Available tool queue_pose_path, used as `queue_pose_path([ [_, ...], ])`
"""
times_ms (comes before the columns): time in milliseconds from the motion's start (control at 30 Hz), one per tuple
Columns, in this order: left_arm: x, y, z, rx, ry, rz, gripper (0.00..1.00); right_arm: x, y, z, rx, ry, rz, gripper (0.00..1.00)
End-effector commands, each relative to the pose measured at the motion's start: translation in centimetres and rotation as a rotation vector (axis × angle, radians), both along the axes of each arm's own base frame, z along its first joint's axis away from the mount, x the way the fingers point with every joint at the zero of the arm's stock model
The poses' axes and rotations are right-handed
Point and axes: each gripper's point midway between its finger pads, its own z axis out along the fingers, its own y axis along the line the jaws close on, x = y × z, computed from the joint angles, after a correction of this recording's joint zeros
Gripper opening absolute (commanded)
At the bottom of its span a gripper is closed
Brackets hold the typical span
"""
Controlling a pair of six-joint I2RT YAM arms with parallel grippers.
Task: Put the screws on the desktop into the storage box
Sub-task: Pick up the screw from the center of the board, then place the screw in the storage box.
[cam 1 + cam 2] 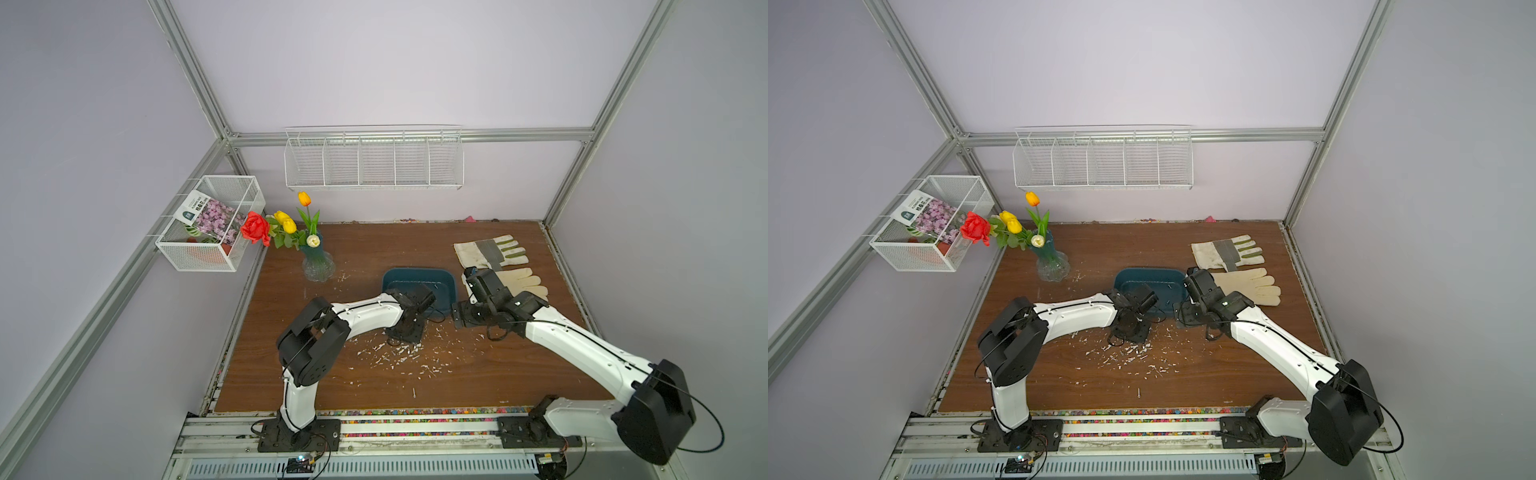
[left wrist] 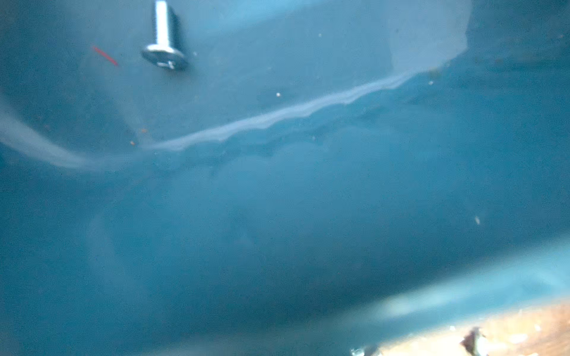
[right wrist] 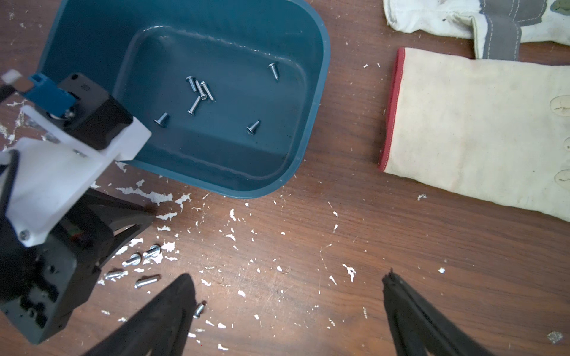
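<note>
The dark teal storage box point(image 1: 419, 277) point(image 1: 1152, 279) sits mid-desktop point(image 1: 374, 249). Several screws point(image 3: 197, 92) lie on its floor, and the left wrist view shows one up close point(image 2: 165, 40). More screws point(image 3: 132, 260) lie loose on the wood by the box's near left corner, and a lone one point(image 1: 414, 391) lies nearer the front. My left gripper point(image 3: 148, 217) is shut at the box's near rim, and I see nothing between its tips. My right gripper point(image 3: 287, 286) hangs open over bare wood off the box's near right corner, with a screw point(image 3: 199, 309) beside one finger.
Two work gloves point(image 1: 490, 251) point(image 1: 519, 280) lie right of the box. A glass vase of flowers point(image 1: 318, 266) stands at the back left. White wire baskets hang on the back wall point(image 1: 374, 162) and left wall point(image 1: 212, 224). White flecks point(image 1: 399, 353) litter the wood.
</note>
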Motion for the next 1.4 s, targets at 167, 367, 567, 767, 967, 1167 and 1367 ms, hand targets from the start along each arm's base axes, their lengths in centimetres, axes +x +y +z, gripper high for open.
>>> queue_pose_path([
  [167,-0.2,0.3,1.0,0.008,-0.003,0.005,0.14,-0.3,-0.6,-0.1,-0.003,0.001,-0.011,0.97],
  [367,0.0,0.2,2.8,-0.012,-0.023,0.01,0.14,-0.2,-0.7,-0.1,-0.001,-0.002,-0.013,0.97],
  [567,1.0,0.3,5.3,-0.019,-0.062,0.01,0.14,-0.3,-0.9,0.1,-0.003,-0.007,-0.019,0.98],
  [767,4.1,1.2,8.6,-0.037,-0.126,0.033,0.14,-0.2,-1.5,0.7,0.002,-0.023,-0.039,0.97],
  [967,8.6,1.0,12.7,-0.103,-0.217,0.069,0.14,-0.3,-1.4,0.9,0.008,-0.025,-0.037,0.97],
  [1167,12.1,-0.4,13.3,-0.104,-0.238,0.049,0.14,-0.3,-1.4,0.9,0.014,-0.025,-0.038,0.97],
  [1367,14.3,-1.4,12.0,-0.119,-0.235,0.053,0.21,-0.3,-1.4,0.8,0.011,-0.021,-0.034,0.97],
])
